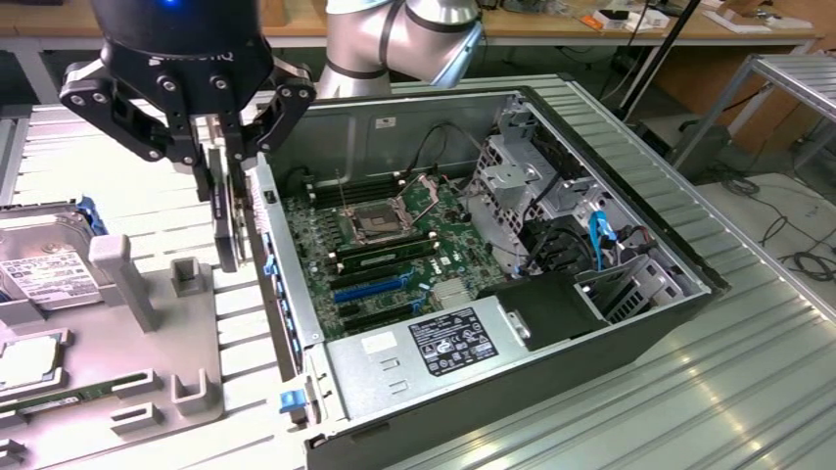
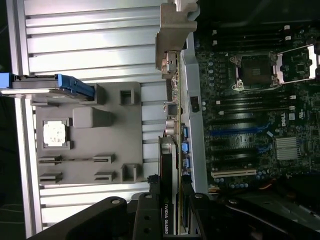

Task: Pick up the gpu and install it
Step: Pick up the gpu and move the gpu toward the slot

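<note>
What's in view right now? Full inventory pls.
gpu: 1, black face on a green board, held on edge between tray and case
computer case: 1, black and grey, lying open on the table
motherboard: 1, green, inside the case
power supply: 1, silver with a black label, inside the case
hard drive: 1, silver with a white label, on the tray at the exterior view's left
processor chip: 1, silver, in the tray
tray: 1, grey, beside the case
table: 1, ribbed metal
arm: 1, silver, behind the case
fingers: 1 pair, black, shut on the gpu
</note>
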### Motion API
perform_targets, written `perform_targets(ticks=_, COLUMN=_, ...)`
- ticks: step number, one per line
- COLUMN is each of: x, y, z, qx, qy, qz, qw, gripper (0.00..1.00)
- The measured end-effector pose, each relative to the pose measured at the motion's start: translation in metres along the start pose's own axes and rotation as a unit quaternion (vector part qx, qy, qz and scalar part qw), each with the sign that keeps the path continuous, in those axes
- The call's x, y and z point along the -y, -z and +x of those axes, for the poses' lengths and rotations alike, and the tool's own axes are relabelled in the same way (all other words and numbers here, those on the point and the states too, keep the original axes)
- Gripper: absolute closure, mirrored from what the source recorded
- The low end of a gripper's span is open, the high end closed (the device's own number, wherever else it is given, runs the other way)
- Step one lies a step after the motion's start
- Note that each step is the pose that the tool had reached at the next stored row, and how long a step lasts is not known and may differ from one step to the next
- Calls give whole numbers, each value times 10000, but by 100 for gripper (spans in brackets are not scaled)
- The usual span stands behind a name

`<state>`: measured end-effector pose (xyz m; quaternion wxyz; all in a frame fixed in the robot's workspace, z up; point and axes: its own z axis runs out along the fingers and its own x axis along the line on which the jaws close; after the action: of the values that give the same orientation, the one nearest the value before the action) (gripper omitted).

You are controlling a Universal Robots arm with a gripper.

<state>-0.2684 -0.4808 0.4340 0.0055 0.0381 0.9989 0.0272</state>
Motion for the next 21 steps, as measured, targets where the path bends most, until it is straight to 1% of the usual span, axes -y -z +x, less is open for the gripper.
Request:
perform_targets(ticks=16, x=-14, y=-2, z=-184, qx=0, qy=0, qz=0, qw=10000, gripper=73)
perform_targets(ticks=21, x=-15, y=-2, z=-192, qx=0, qy=0, qz=0, qw=10000, gripper=73)
